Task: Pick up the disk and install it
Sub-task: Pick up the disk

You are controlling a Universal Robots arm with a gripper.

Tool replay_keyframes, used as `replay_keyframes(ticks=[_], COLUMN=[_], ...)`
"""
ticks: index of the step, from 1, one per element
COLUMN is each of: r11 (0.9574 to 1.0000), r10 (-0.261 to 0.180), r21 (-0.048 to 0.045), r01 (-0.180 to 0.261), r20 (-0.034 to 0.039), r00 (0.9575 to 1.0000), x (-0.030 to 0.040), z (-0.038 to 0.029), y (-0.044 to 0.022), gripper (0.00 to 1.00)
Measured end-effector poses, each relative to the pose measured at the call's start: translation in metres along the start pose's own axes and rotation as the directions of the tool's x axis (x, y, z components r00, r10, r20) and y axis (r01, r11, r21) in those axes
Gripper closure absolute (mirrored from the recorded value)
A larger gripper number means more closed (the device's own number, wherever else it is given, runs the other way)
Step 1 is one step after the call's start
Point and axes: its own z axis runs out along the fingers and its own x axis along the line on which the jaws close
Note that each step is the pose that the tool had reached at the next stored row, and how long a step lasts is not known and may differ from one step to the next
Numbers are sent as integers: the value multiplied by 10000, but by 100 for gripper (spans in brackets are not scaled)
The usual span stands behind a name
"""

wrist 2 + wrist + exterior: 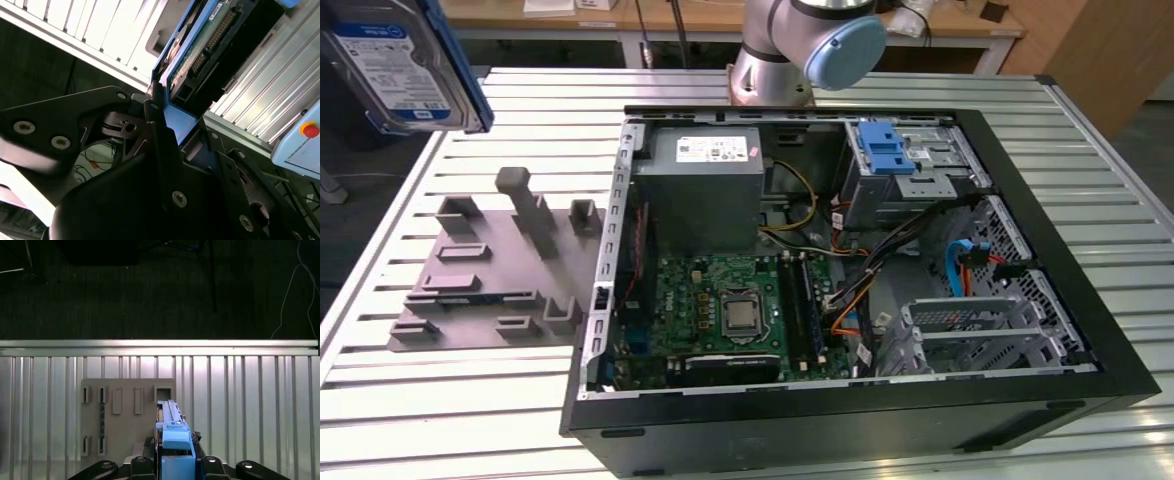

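Blue-framed disk [394, 65] hangs clear of the slatted tabletop [454, 400] at the exterior view's upper left, over the grey slotted fixture [494, 270]. Hand [176, 464] is clamped on the disk's carrier, with the disk standing on edge between its fingers. Open computer case [854, 410] lies well apart from the disk

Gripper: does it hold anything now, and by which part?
The gripper holds the disk, jaws shut on one end of its blue frame.
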Motion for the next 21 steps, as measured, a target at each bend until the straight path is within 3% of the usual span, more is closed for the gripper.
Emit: replay_keyframes(ticks=[17, 21], r11=[10000, 10000], r10=[0, 0], r21=[0, 0], r01=[0, 0], r20=[0, 0], r00=[10000, 10000], x=[-9, -9], z=[-254, -259], y=[7, 7], gripper=[64, 64])
